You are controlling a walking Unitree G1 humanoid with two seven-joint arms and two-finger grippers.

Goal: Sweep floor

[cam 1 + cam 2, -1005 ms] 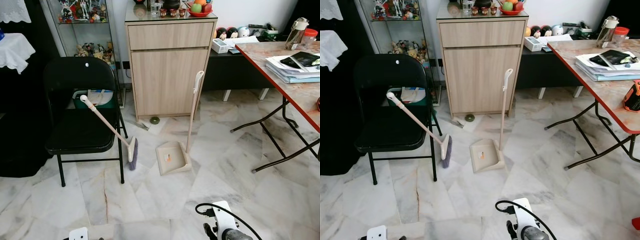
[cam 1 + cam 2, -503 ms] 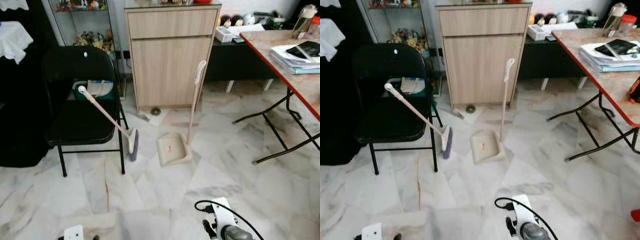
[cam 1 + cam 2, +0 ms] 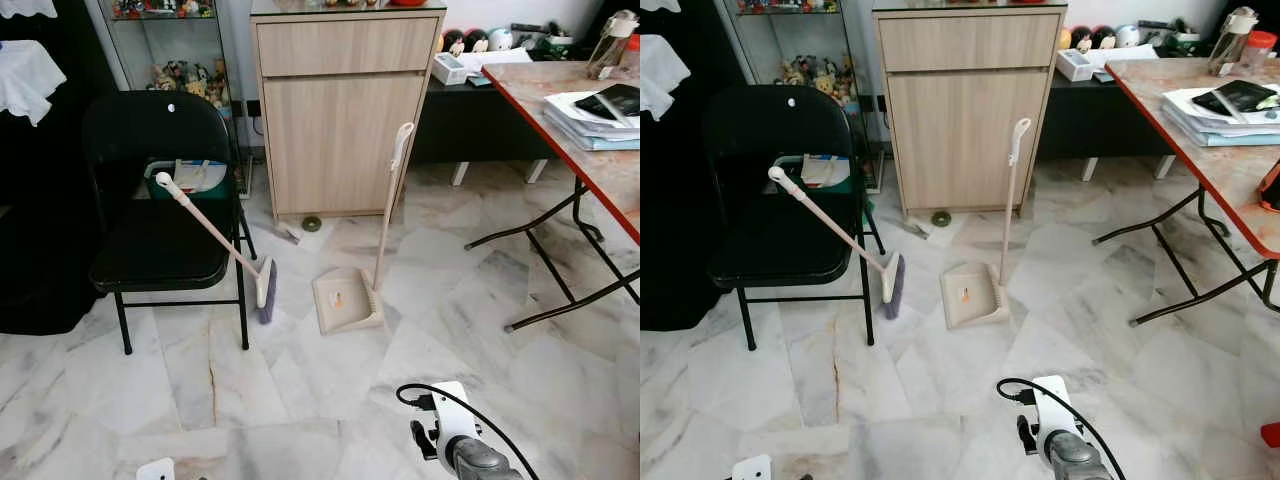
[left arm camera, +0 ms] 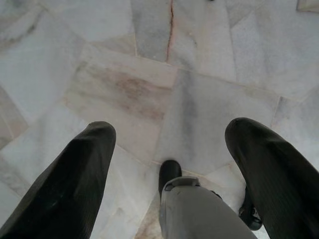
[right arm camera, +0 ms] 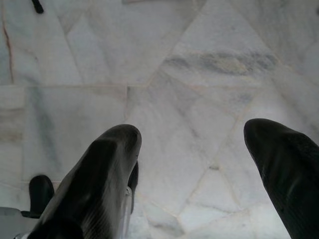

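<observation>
Left eye view, black folding chair, broom leaning on its seat (bristles on the marble floor), dustpan just beside, upright handle, left gripper fingers spread above bare tile, right gripper likewise spread.

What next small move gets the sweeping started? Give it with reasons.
Probably step forward toward the broom: it leans on the black chair, well ahead, while the left gripper and right gripper hang open over bare marble floor, holding nothing.
</observation>
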